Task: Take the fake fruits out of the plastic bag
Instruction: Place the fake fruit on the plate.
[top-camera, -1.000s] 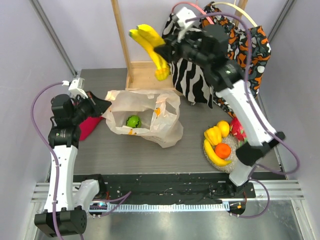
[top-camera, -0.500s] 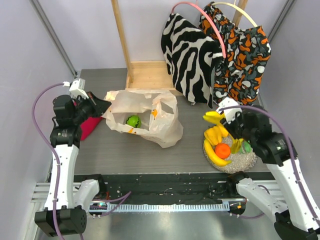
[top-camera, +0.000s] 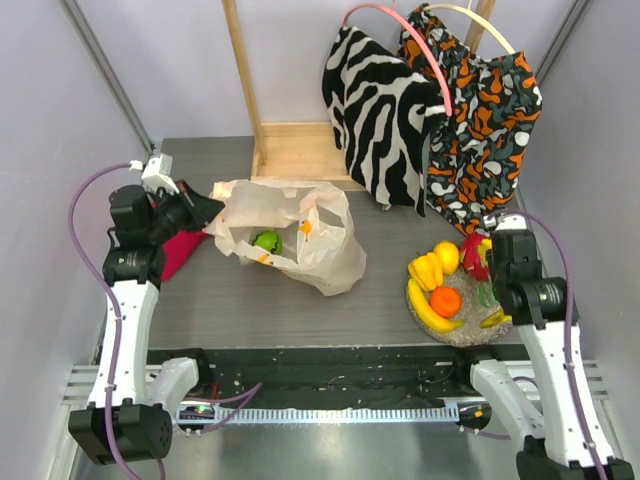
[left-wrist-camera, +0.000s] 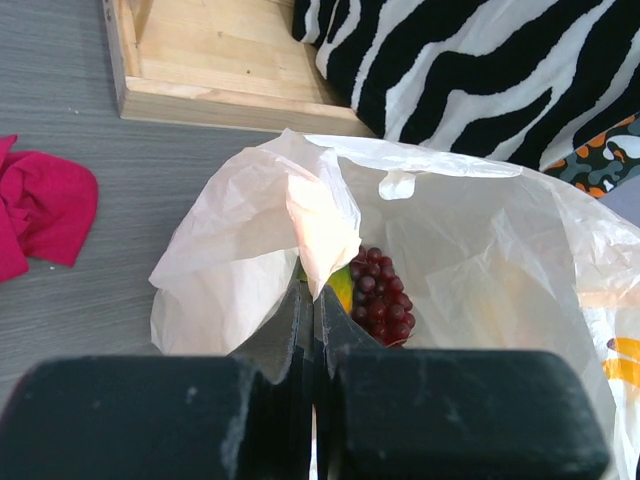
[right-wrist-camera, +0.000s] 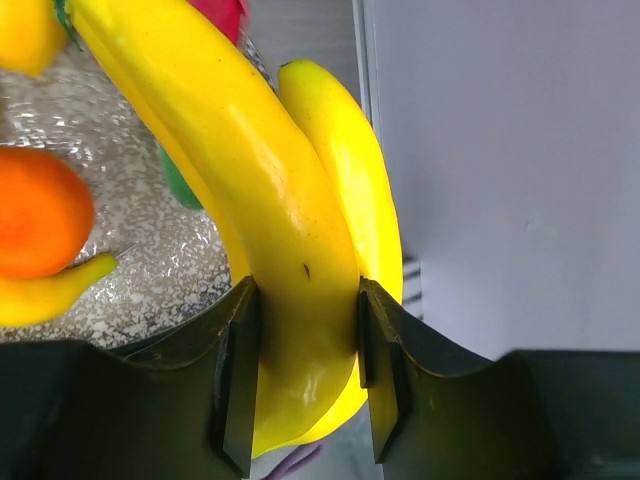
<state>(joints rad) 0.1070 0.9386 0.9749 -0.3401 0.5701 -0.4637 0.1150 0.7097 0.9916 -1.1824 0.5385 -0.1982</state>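
Now R gripper (right-wrist-camera: 305, 300) clamps bananas (right-wrist-camera: 262, 200) over plate (right-wrist-camera: 150, 270) rim, L gripper (left-wrist-camera: 313, 295) pinches bag (left-wrist-camera: 480, 270) edge.

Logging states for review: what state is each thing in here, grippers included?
plastic bag, lying open, rim pinched
left gripper, shut on the bag's rim
green fruit, inside the bag
grape bunch, inside the bag
plate, holds several fruits
orange, on the plate
bananas, gripped, by the plate's right edge
right gripper, shut on the bananas

1 overhead, 2 close wrist views: plastic bag (left-wrist-camera: 480, 270), plate (right-wrist-camera: 150, 235)
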